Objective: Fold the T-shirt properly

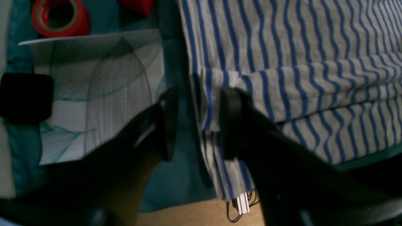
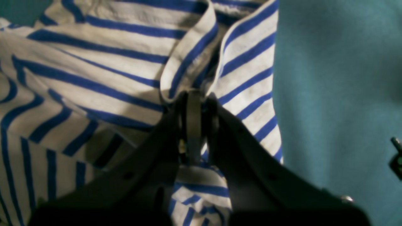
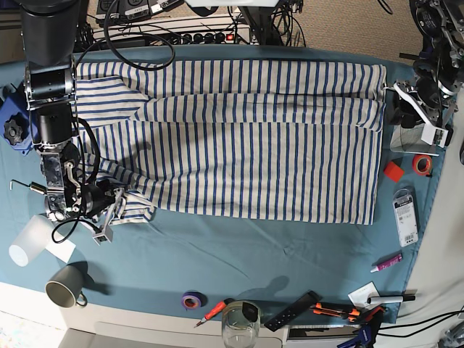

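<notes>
The T-shirt (image 3: 239, 145) lies spread flat across the far half of my tabletop (image 3: 217, 254), which is draped in teal cloth; all other positions are given relative to this shirt. Its long axis runs side to side in the base view, with one band of fabric folded over along its far edge.

My right hand (image 2: 194, 125), at the shirt's near corner on the base view's left, is clamped on a bunched pleat of the striped fabric, the cloth rising in a ridge just above the jaws.

My left hand (image 1: 196, 122), at the shirt's opposite end by the folded far corner, stands with its jaws parted astride the shirt's edge; one finger (image 1: 230, 122) hovers above the layered hem, the other (image 1: 168, 122) lies off the shirt over the teal cloth.

Beyond that end rest a patterned white card (image 1: 94, 94) and a red tape roll (image 1: 59, 15).
</notes>
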Robot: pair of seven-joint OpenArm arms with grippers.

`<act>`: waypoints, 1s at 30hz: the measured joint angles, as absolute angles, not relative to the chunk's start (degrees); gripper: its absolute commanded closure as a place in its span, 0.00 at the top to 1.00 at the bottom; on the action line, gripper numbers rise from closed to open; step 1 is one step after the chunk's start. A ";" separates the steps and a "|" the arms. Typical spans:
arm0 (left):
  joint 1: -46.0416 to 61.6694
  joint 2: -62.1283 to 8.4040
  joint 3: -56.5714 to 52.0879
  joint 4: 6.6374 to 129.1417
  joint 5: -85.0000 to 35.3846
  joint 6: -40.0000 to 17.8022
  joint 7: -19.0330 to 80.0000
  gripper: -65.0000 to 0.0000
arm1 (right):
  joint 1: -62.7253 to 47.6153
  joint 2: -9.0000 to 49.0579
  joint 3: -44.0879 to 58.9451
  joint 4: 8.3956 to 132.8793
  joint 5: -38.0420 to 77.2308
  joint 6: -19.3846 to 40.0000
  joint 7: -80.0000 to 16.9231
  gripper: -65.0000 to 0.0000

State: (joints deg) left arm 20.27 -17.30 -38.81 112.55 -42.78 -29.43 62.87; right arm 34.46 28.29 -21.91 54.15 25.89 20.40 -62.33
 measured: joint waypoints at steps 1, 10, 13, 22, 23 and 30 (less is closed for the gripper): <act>20.29 -17.30 -38.81 112.55 -42.81 -29.43 62.85 0.35 | 34.33 28.40 -21.91 55.35 24.97 19.35 -62.63 0.00; 20.29 -17.30 -38.81 112.55 -42.78 -29.43 62.85 0.35 | 34.59 29.36 -20.43 65.54 25.08 17.52 -67.18 0.00; 20.29 -17.30 -38.81 112.55 -42.76 -29.43 62.87 0.35 | 34.61 29.39 -20.40 66.11 25.12 16.75 -67.29 0.00; 20.29 -17.30 -38.81 112.55 -42.76 -29.43 62.87 0.35 | 34.59 29.36 -20.40 66.13 25.12 16.73 -67.13 0.00; 20.29 -17.30 -38.81 112.55 -42.76 -29.43 62.85 0.35 | 34.59 29.36 -20.40 66.13 25.12 16.73 -66.94 0.00; 20.29 -17.30 -38.81 112.55 -42.76 -29.43 62.87 0.35 | 34.59 29.39 -20.40 66.13 25.12 16.73 -66.85 0.00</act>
State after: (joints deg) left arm 20.29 -17.30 -38.81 112.55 -42.76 -29.43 62.87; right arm 34.59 29.39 -20.40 66.13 25.12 16.73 -66.85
